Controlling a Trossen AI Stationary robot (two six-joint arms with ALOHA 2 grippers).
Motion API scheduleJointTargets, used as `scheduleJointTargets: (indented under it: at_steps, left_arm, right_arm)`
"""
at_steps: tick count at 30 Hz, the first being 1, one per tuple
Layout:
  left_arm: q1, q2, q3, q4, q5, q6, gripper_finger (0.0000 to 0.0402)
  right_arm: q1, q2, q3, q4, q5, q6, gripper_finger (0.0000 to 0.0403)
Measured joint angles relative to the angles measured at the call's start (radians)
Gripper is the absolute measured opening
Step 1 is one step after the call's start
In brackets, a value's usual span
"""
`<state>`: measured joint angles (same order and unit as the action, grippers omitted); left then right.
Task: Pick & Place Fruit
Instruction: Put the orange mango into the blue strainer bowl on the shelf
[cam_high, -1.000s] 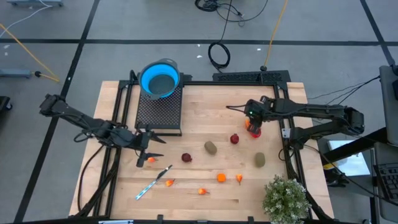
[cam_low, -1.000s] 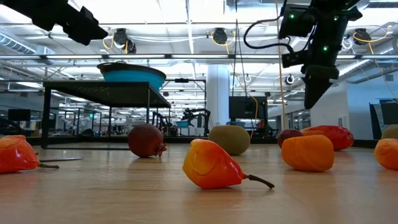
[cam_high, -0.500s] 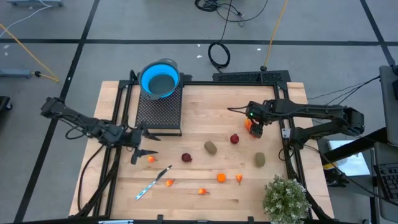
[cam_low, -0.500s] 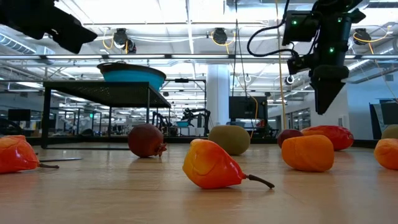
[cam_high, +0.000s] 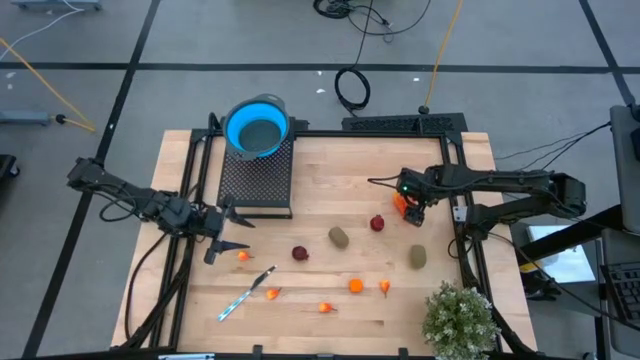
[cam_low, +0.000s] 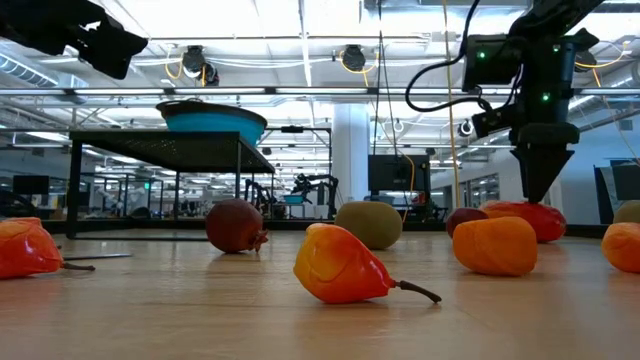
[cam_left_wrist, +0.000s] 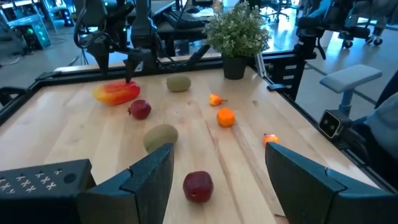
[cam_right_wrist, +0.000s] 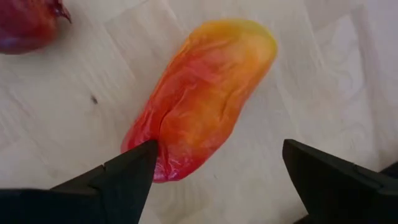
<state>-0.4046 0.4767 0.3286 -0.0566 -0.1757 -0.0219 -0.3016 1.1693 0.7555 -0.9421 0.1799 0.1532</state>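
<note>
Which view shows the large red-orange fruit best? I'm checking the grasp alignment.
The right wrist view: the large red-orange fruit fills it, between the open right claw fingers. High view: mostly hidden under the claw. Low view: partly behind an orange piece. Left wrist view: small but whole.

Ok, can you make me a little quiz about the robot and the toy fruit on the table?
1. True or false: the right gripper is open, right above the big red-orange fruit.
2. What sits on the black rack? A) blue bowl B) green plant C) knife
3. Fill in: the left gripper is open near a small ____ fruit.

Key: 1 true; 2 A; 3 orange.
</note>
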Motion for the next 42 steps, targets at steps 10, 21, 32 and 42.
scheduleJointTargets:
  at_steps: [10,21,32,42]
  left_arm:
    - [0.000,0.000,0.000,0.001,0.000,-0.005,0.0250]
    - [0.000,0.000,0.000,0.001,0.001,-0.009,0.0250]
    - [0.000,0.001,0.000,0.007,0.001,-0.009,0.0250]
    - [0.000,0.001,0.000,0.007,0.001,-0.009,0.0250]
  right_arm:
    - [0.000,-0.001,0.000,-0.001,0.000,-0.003,0.0343]
    - [0.000,0.000,0.023,-0.065,-0.003,0.030,0.0343]
    - [0.000,0.000,0.023,-0.066,-0.103,0.044,0.0343]
    - [0.000,0.000,0.023,0.006,-0.106,0.043,0.0343]
